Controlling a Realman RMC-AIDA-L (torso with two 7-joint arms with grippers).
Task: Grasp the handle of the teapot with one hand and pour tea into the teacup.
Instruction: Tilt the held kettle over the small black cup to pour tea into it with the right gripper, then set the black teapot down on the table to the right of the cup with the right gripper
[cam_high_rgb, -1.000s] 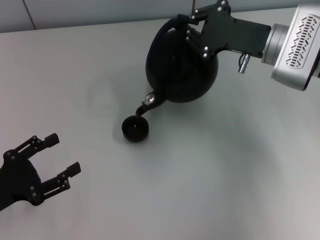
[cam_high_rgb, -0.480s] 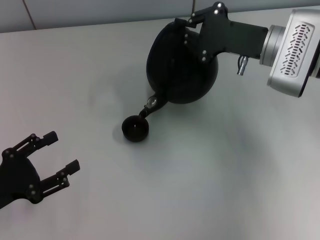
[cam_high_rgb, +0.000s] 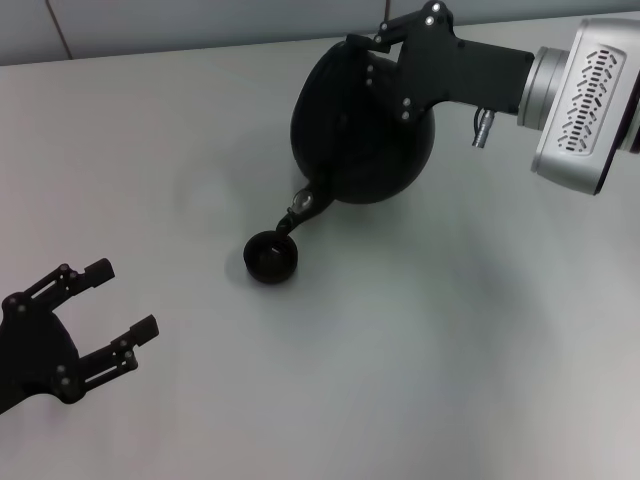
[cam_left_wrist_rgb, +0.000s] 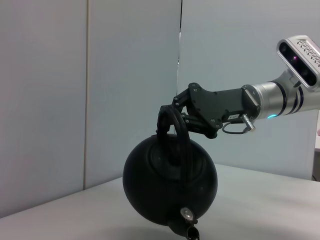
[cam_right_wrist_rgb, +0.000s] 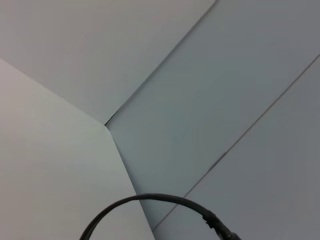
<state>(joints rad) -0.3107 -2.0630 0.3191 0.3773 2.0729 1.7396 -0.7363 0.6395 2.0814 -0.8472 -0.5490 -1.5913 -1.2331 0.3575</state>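
Observation:
The round black teapot (cam_high_rgb: 350, 140) hangs above the table, tilted forward, with its spout (cam_high_rgb: 303, 207) pointing down just over the rim of the small dark teacup (cam_high_rgb: 271, 257). My right gripper (cam_high_rgb: 368, 52) reaches in from the right and is shut on the handle at the pot's top. The left wrist view shows the same hold from the side: the arched handle (cam_left_wrist_rgb: 176, 131) is in the right gripper (cam_left_wrist_rgb: 173, 108), and the teapot (cam_left_wrist_rgb: 170, 182) leans spout-down. My left gripper (cam_high_rgb: 128, 297) rests open at the near left, well away from the cup.
The pale table (cam_high_rgb: 450, 350) stretches around the cup, and a grey wall (cam_high_rgb: 200, 20) runs along its far edge. In the right wrist view only wall panels and a thin black cable (cam_right_wrist_rgb: 150, 199) show.
The right gripper has rolled the teapot a little further forward, so the spout dips slightly lower toward the cup. The cup has stayed put. The left gripper has hardly moved.

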